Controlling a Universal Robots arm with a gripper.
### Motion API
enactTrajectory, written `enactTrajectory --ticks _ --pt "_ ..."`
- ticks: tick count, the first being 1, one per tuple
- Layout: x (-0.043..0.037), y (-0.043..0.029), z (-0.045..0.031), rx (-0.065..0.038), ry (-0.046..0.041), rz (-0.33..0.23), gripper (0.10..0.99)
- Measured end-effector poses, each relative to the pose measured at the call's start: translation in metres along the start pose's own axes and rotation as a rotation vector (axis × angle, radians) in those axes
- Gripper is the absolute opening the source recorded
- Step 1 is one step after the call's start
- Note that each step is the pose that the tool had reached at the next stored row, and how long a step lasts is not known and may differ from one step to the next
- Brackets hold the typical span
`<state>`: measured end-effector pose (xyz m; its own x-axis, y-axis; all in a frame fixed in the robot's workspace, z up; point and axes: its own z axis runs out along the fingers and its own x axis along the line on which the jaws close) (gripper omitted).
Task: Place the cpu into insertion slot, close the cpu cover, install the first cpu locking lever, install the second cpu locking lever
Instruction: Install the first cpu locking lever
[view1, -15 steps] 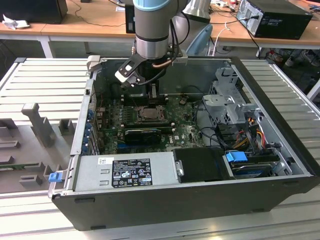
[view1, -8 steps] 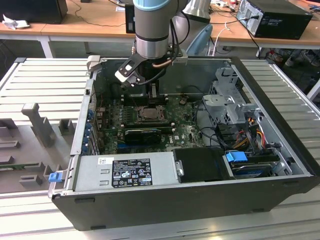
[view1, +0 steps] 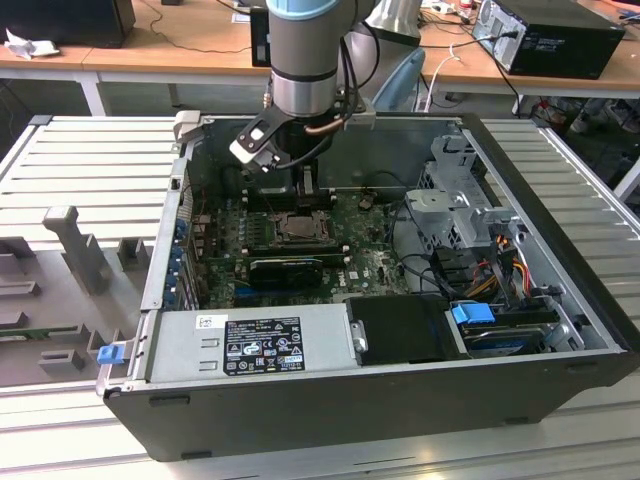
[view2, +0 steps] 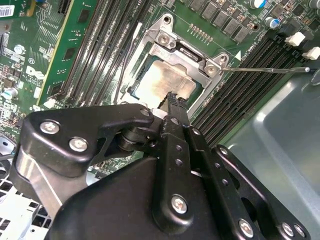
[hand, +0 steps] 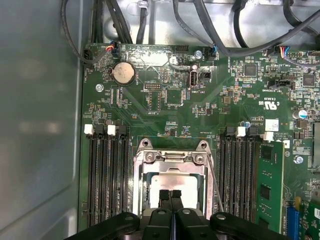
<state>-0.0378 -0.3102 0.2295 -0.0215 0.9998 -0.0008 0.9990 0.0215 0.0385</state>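
Note:
The cpu (hand: 172, 181) lies flat in the insertion slot (view1: 298, 226), its silver-beige top (view2: 160, 82) showing through the window of the cpu cover (hand: 172, 156). The cover (view2: 192, 57) lies down over the chip. A thin wire lever (view2: 265, 70) sticks out sideways from the socket corner, and another (hand: 216, 185) runs along the socket's side. My gripper (hand: 169, 194) hangs straight over the socket (view1: 305, 185), fingers pressed together with nothing between them. Its tips (view2: 172, 96) sit just above the chip's edge; I cannot tell whether they touch.
Black memory slots (hand: 107, 175) flank the socket on both sides. A long black card (view1: 285, 268) lies in front of it in the exterior view. A power supply (view1: 250, 345), a drive cage (view1: 460, 215), cables (view1: 420, 260) and the case walls (hand: 40, 125) surround the board.

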Motion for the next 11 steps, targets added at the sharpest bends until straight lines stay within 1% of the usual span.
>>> enactTrajectory --ticks 2,3,8,9,11 --pt "0.0000 0.0001 -0.0019 0.000 0.0002 0.000 0.106" --pt "0.0000 0.0003 -0.0080 0.001 0.0002 0.000 0.106" --pt "0.0000 0.0013 -0.0340 0.004 0.0003 0.000 0.106" --pt "0.0001 0.0014 -0.0351 0.004 0.0012 -0.018 0.106" --pt "0.0000 0.0014 -0.0352 0.004 0.0041 -0.106 0.106"
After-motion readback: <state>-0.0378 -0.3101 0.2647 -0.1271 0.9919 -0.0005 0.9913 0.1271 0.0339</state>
